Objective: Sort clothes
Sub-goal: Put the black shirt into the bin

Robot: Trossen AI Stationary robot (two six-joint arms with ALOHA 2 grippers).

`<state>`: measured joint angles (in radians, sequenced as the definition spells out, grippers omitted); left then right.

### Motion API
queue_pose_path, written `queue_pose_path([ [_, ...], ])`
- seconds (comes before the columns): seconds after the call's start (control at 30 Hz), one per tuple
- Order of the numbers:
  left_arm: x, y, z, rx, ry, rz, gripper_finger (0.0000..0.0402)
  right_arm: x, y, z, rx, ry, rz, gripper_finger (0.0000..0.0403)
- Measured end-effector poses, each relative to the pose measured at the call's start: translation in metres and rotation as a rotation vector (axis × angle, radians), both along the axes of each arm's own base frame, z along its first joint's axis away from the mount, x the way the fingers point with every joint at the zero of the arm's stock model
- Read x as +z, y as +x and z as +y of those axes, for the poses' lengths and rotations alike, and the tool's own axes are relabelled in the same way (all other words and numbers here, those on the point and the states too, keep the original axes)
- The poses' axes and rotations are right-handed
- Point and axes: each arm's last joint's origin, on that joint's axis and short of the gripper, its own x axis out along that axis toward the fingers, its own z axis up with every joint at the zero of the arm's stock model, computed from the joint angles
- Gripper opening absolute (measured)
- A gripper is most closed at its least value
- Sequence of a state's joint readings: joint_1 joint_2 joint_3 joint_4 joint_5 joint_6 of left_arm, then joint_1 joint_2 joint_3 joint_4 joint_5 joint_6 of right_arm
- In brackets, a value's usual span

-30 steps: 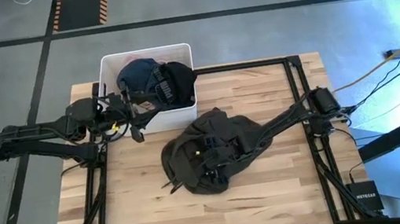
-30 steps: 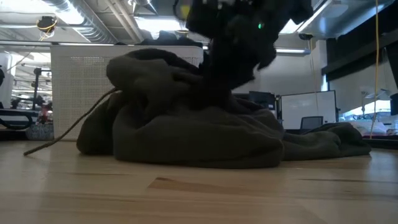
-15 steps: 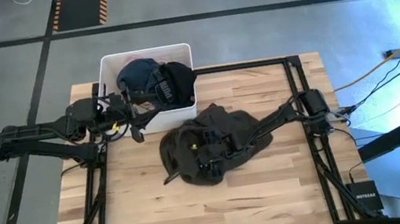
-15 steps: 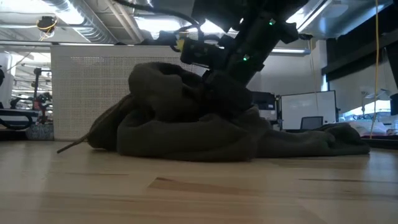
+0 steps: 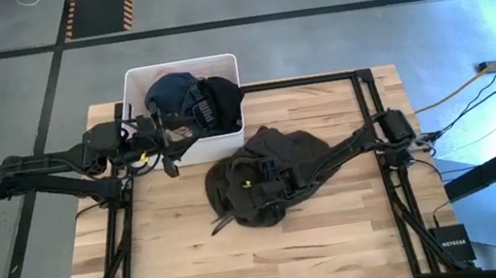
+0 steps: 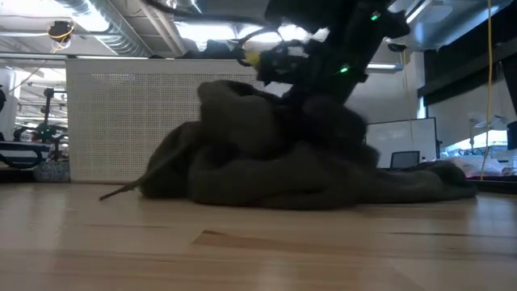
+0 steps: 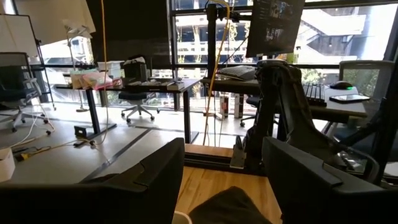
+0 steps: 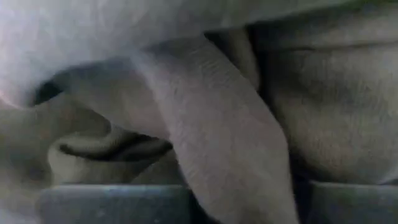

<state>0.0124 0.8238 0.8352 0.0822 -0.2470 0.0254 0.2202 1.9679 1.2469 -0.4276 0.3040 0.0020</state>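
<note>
Dark olive-grey garment (image 5: 268, 173): bunched at the table's (image 5: 342, 243) centre, clamped by the right gripper (image 5: 256, 182). Navy and black clothes (image 5: 185, 100): held in the white tub (image 5: 192, 147) at the far edge. Left gripper (image 5: 165, 139): fingers apart, beside the tub.

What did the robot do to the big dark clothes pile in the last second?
The right end effector, buried in the large olive-grey garment, dragged the bunched fabric a little toward the right arm's side; the heap is now more gathered, with its drawstring trailing behind. It grips the cloth. The left end effector stayed beside the white tub, and the dark clothes in the tub did not move.
</note>
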Motion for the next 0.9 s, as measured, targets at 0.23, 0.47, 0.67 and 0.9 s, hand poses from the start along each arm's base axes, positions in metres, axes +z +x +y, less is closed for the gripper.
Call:
queue_pose_path([
  [0.23, 0.000, 0.000, 0.000, 0.000, -0.003, 0.002, 0.0211, 0.065, -0.024, 0.001, 0.017, 0.044, -0.093, 0.0047],
  [0.47, -0.001, 0.000, 0.000, 0.001, -0.002, 0.006, 0.0211, 0.126, -0.050, -0.007, -0.006, 0.049, -0.271, 0.0047],
  [0.67, -0.001, 0.000, 0.000, 0.000, -0.002, 0.009, 0.0211, 0.183, -0.076, -0.015, -0.032, 0.036, -0.459, 0.0047],
  [0.9, -0.001, 0.000, 0.000, -0.001, -0.011, 0.011, 0.0211, 0.247, -0.095, -0.021, -0.024, 0.023, -0.644, 0.0047],
])
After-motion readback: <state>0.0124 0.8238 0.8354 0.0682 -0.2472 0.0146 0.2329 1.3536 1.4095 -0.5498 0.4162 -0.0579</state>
